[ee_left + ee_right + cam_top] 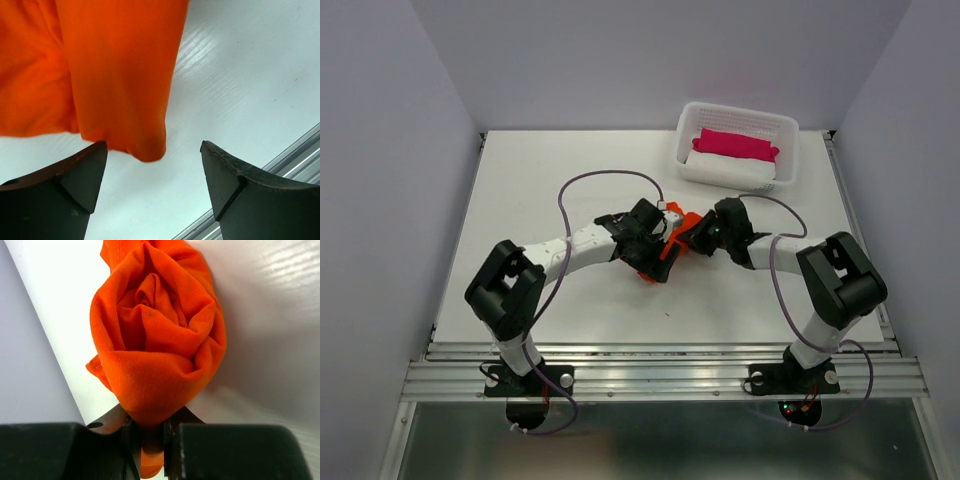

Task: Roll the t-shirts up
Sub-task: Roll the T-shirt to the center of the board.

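A bright orange-red t-shirt (667, 257), rolled into a tight bundle, hangs between my two grippers at the middle of the table. My right gripper (697, 237) is shut on one end of the roll; the right wrist view shows the spiral end of the t-shirt (155, 340) pinched between the jaws. My left gripper (650, 240) is open, and the other end of the t-shirt (115, 75) hangs just beyond its fingertips (87, 170), apart from them, above the table.
A white perforated basket (692, 115) stands at the back right, holding a rolled magenta shirt (735, 144) on a white one (720, 168). The table's metal front rail (295, 155) runs well in front of the left gripper.
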### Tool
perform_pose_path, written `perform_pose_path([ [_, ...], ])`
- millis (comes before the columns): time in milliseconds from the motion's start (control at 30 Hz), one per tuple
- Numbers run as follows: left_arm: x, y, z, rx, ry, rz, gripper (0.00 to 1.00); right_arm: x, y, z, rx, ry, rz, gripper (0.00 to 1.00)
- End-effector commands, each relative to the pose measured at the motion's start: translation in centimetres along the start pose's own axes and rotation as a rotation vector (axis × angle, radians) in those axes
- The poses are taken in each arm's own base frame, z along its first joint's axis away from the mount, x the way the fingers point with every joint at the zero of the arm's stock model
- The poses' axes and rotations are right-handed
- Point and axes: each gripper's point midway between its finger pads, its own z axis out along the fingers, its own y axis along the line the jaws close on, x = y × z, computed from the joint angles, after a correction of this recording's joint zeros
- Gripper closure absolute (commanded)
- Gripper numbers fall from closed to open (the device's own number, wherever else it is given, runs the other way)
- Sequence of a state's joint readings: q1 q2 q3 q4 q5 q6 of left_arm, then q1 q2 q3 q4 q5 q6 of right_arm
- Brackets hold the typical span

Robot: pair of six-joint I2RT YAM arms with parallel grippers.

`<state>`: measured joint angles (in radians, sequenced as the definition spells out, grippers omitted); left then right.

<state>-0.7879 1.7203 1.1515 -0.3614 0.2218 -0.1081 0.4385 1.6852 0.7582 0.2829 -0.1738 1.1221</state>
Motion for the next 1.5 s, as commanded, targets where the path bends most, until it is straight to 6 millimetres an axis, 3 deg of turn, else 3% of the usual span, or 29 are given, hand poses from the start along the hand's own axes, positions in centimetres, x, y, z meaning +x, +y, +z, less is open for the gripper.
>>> perform_pose_path([
  [0, -1.2, 0.6, -3.3, -0.083, -0.067, 0.010, 0.12, -0.8, 2.0, 0.2, -0.013, 0.015, -0.029, 0.99],
  [200, -2.0, 0.4, -3.8, -0.213, -0.094, 0.045, 0.06, -1.0, 3.6, -0.2, -0.006, 0.047, -0.008, 0.99],
  [467, -2.3, 0.8, -1.2, -0.347, -0.088, 0.118, 0.09, -0.9, 4.7, -0.2, -0.020, 0.075, 0.001, 0.99],
  [700, -3.5, 1.4, 0.1, -0.399, -0.114, 0.141, 0.27, -0.7, 4.5, -0.1, -0.016, 0.081, 0.004, 0.99],
  [967, -4.2, 1.7, 1.4, -0.414, -0.124, 0.143, 0.35, -1.0, 4.4, -0.1, -0.017, 0.083, 0.007, 0.99],
  [1067, -3.9, 1.6, 2.2, -0.407, -0.108, 0.148, 0.47, -0.8, 4.1, -0.2, -0.012, 0.087, 0.008, 0.99],
  [1167, -3.7, 1.2, 2.8, -0.375, -0.097, 0.149, 0.65, -1.0, 3.6, -0.3, -0.005, 0.082, 0.012, 0.99],
  [1200, -3.7, 0.9, 2.9, -0.356, -0.097, 0.147, 0.76, -1.0, 3.5, -0.4, -0.003, 0.082, 0.011, 0.98],
  [1267, -3.8, 0.6, 2.7, -0.322, -0.098, 0.136, 0.88, -1.2, 2.9, -0.6, 0.006, 0.074, 0.010, 0.90],
  [1300, -3.8, -0.2, 2.8, -0.267, -0.093, 0.130, 1.00, -1.2, 2.9, -0.7, 0.007, 0.072, 0.005, 0.79],
  [1367, -4.0, -0.2, 2.3, -0.214, -0.096, 0.106, 1.00, -1.2, 2.5, -1.0, 0.018, 0.065, -0.010, 0.64],
  [1400, -4.0, -1.0, 2.2, -0.158, -0.093, 0.102, 1.00, -1.3, 2.5, -1.2, 0.023, 0.061, -0.017, 0.48],
  [1467, -4.1, -1.3, 1.8, -0.086, -0.090, 0.079, 1.00, -1.7, 1.8, -1.4, 0.050, 0.049, -0.027, 0.33],
])
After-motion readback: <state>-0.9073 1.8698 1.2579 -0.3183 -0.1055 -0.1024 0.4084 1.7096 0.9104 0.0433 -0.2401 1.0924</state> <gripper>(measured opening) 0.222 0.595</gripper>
